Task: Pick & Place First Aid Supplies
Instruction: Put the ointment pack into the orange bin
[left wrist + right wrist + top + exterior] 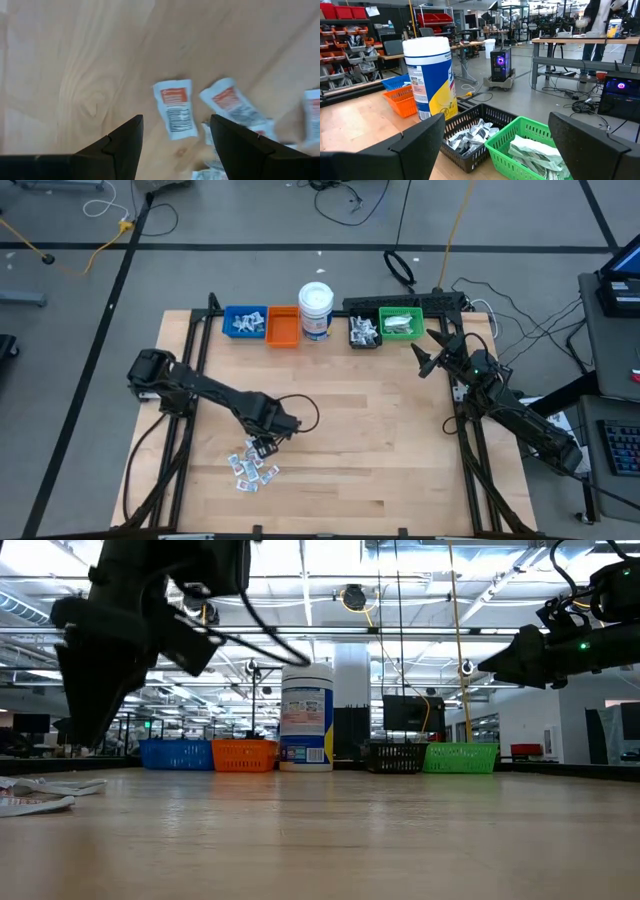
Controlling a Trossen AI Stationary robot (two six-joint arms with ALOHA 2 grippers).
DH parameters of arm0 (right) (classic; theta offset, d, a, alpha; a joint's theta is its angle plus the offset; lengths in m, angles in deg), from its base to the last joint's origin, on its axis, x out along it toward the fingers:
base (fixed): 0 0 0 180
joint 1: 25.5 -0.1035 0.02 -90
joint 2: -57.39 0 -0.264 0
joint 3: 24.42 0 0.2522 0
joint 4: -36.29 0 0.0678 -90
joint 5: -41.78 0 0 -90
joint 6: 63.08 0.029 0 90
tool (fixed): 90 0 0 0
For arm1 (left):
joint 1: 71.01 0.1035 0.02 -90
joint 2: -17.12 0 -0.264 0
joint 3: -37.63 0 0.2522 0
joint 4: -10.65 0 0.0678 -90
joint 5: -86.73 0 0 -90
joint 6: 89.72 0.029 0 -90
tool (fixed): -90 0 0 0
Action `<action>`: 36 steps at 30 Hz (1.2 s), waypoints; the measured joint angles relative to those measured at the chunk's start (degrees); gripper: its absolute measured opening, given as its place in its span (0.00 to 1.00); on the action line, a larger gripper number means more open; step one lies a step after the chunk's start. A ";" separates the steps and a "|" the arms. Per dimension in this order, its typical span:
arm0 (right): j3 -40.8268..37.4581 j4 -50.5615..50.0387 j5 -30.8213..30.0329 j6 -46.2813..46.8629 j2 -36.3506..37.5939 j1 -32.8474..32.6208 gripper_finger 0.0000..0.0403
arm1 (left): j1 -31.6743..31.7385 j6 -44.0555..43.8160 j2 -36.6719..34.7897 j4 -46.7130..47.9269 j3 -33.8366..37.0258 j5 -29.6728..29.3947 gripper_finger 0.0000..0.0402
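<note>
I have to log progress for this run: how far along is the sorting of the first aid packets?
Partly done. The blue bin, black bin and green bin already hold packets; the orange bin looks empty. In hand: the left tool hangs open over the loose packets, gripping nothing. The right tool waits open by the green bin. Left: that whole pile.

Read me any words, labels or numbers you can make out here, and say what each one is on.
No text reads clearly enough to quote.
Wrapped packets: orange patch and dark print lines, too blurred to read.
White jar: blue and yellow label, print too small to read.
Bins: no visible lettering.
</note>
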State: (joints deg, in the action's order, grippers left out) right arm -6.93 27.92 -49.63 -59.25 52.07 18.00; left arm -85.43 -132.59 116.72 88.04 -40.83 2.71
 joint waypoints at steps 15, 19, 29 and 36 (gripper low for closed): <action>0.01 0.00 0.00 0.00 0.01 0.01 0.87 | -0.02 -1.32 1.35 -8.77 7.18 0.72 0.59; 0.00 0.00 0.00 0.00 0.00 0.01 0.87 | -0.01 -1.18 1.35 -10.32 7.27 0.88 0.52; 0.00 0.00 0.00 -0.01 0.00 0.01 0.87 | 0.15 0.56 1.34 -11.07 7.27 0.39 0.03; 0.00 0.00 0.00 -0.01 0.00 0.01 0.87 | 3.47 2.03 -4.23 -10.73 7.29 -3.67 0.01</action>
State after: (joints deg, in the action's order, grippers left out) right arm -6.93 27.92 -49.63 -59.26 52.07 18.02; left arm -81.96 -130.56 112.49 77.31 -33.53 -0.95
